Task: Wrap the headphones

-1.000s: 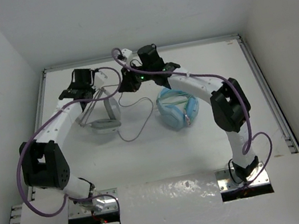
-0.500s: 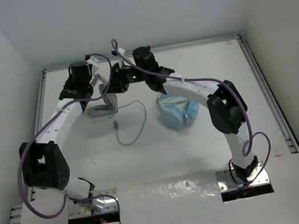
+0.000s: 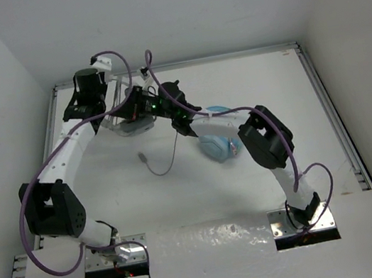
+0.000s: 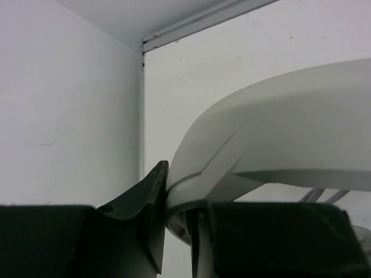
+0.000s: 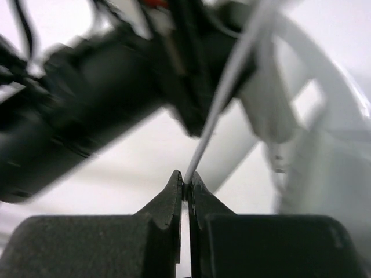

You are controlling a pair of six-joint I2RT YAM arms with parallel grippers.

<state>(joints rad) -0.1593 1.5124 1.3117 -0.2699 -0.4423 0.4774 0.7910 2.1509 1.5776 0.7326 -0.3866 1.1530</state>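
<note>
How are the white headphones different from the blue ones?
The white headphones are greyish white; the blue headphones are light blue. The white headphones are gripped by the left gripper; the blue headphones lie on the table. Both are over-ear.

The headphones (image 3: 129, 125) are at the far left of the table (image 3: 269, 81), between the two grippers: the left gripper (image 3: 108, 114) on their left, the right gripper (image 3: 131, 111) on their right. The headband (image 4: 278, 127) is pinched between the left fingers, and the cable (image 5: 226, 87) between the right ones. From there the cable runs toward the near side, and its plug (image 3: 145, 158) lies mid-table. The other headphones (image 3: 216, 146) lie right of the cable (partly under the right arm, which reaches across them).
</note>
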